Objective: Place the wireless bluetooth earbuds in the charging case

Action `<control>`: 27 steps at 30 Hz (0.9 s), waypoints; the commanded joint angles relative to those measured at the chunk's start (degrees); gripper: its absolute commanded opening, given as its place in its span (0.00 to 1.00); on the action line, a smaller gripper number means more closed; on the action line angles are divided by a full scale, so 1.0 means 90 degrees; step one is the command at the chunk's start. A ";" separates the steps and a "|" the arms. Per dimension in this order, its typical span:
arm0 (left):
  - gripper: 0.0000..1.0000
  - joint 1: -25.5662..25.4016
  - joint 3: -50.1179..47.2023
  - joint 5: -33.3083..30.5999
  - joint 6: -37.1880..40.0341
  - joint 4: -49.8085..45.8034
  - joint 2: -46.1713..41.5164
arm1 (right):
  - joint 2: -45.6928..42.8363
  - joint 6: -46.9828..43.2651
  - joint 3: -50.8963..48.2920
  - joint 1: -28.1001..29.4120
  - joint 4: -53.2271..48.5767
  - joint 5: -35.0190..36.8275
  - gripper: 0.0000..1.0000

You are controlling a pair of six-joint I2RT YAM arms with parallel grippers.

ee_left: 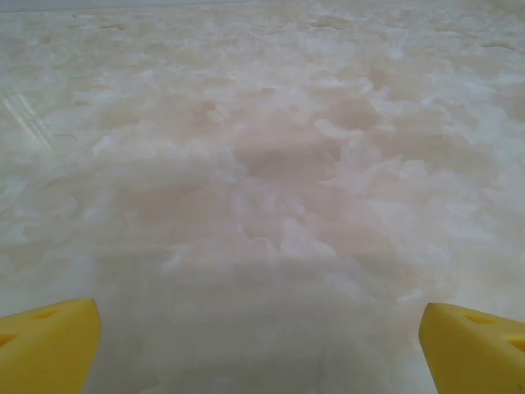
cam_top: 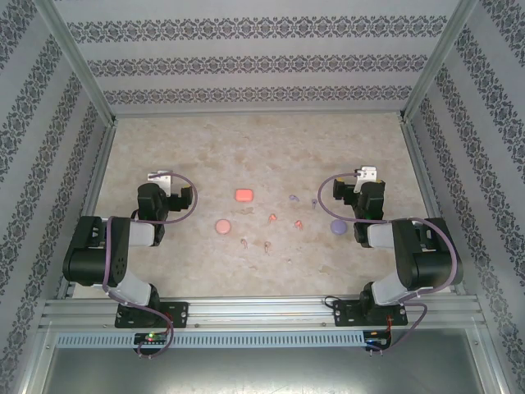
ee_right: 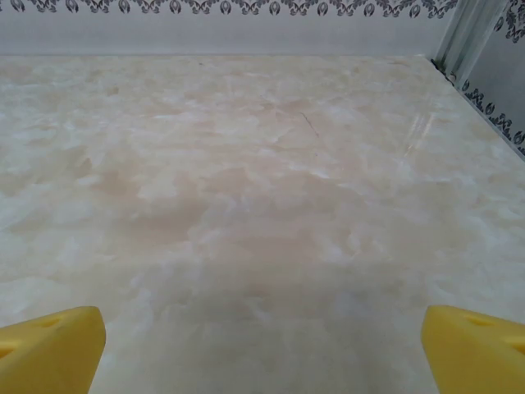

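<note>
Three charging cases lie mid-table, all with lids down: a coral-red squarish case [cam_top: 244, 195], a round pink case [cam_top: 222, 226] and a round purple case [cam_top: 336, 226]. Tiny earbuds are scattered between them: two purple earbuds [cam_top: 293, 197] [cam_top: 314, 202], two coral-red earbuds [cam_top: 271, 217] [cam_top: 299, 223] and two pale pink earbuds [cam_top: 244, 242] [cam_top: 267, 245]. My left gripper [ee_left: 262, 349] is folded back at the left, well away from the pink case; its yellow fingertips [ee_left: 49, 341] stand wide apart over bare table. My right gripper [ee_right: 262, 349] sits just behind the purple case, open, with nothing between its fingers.
The marble-patterned table [cam_top: 262, 148] is fenced by patterned walls and aluminium posts [cam_top: 418, 90]. The right wall and a post [ee_right: 459, 37] show in the right wrist view. Bare tabletop stretches behind the cases toward the back wall.
</note>
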 commanded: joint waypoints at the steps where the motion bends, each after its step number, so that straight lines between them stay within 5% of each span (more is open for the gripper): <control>1: 1.00 0.0030 0.0047 0.0068 -0.0101 0.0233 -0.0004 | -0.0073 0.0036 0.0083 -0.0003 0.0150 -0.0138 0.98; 27: 0.99 0.0023 0.0166 -0.0073 -0.0169 0.0012 0.0026 | -0.0063 0.0084 0.0120 -0.0068 0.0087 -0.0281 0.98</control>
